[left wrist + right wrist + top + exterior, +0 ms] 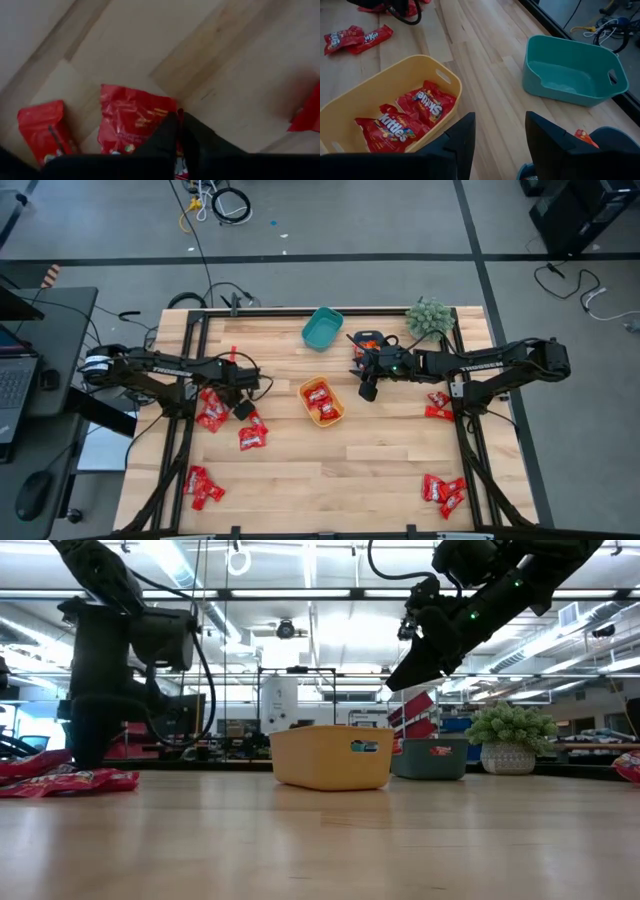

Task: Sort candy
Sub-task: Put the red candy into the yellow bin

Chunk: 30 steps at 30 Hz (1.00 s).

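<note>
table (380, 470): pale wood planks, smooth matt finish, visible grain and darker seam lines. candy (395, 127): shiny crinkled film wrappers, red with white print, glossy highlights; same glossy red film on the packs (135, 120) under the left wrist. yellow bin (380, 87): smooth moulded plastic, slight satin sheen. teal bin (572, 70): same smooth plastic, a bit glossier inside. right gripper (500, 137) fingers (547, 142): matt black plastic-looking. left gripper (180, 132): also matt black. floor (400, 220) beyond the table: dull grey, smooth.
</note>
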### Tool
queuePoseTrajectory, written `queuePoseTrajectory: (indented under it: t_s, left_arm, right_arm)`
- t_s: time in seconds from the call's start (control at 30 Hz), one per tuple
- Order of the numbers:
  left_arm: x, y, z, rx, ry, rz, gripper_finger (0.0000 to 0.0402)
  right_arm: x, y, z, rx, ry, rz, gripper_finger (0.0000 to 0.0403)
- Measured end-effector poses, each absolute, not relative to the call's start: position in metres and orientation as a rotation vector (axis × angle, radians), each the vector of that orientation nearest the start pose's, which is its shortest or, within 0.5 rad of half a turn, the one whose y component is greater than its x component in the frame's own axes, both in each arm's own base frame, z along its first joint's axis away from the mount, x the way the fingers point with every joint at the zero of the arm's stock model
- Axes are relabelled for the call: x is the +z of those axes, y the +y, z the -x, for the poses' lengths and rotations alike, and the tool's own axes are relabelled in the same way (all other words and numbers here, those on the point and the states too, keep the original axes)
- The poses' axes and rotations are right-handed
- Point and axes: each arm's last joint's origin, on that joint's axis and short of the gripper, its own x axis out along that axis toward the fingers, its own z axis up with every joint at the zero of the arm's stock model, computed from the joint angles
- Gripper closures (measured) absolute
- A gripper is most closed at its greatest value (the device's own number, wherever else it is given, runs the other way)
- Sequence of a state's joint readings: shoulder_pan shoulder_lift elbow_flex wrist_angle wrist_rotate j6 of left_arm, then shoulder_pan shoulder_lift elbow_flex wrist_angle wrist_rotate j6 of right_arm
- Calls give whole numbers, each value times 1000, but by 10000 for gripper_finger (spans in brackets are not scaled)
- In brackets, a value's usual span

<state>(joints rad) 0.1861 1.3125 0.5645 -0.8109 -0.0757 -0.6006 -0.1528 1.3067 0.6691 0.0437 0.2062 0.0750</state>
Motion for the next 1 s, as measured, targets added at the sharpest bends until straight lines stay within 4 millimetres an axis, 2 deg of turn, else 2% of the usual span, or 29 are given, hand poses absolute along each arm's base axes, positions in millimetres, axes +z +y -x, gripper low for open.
queuePoseTrajectory:
  t_s: [0.13,0.3,0.47,0.57,0.67,0.8,1.0]
  left_arm:
    - [146,37,-180,623,1415,502,395]
    - [173,42,-205,531,1296,431,400]
    - [211,45,-239,350,1056,309,400]
    - [237,43,-260,192,849,229,401]
    - [252,36,-275,51,688,133,401]
    - [254,26,-293,-62,571,0,401]
    - [220,21,-318,-123,615,-151,401]
  right_arm:
    - [207,-46,-259,-368,585,-49,245]
    - [207,-46,-259,-368,585,-49,245]
    - [205,-46,-258,-374,598,-67,245]
    - [205,-46,-258,-379,603,-82,245]
    - [205,-45,-258,-379,608,-84,245]
    - [204,-45,-258,-381,608,-90,245]
    - [204,-45,-258,-381,610,-91,245]
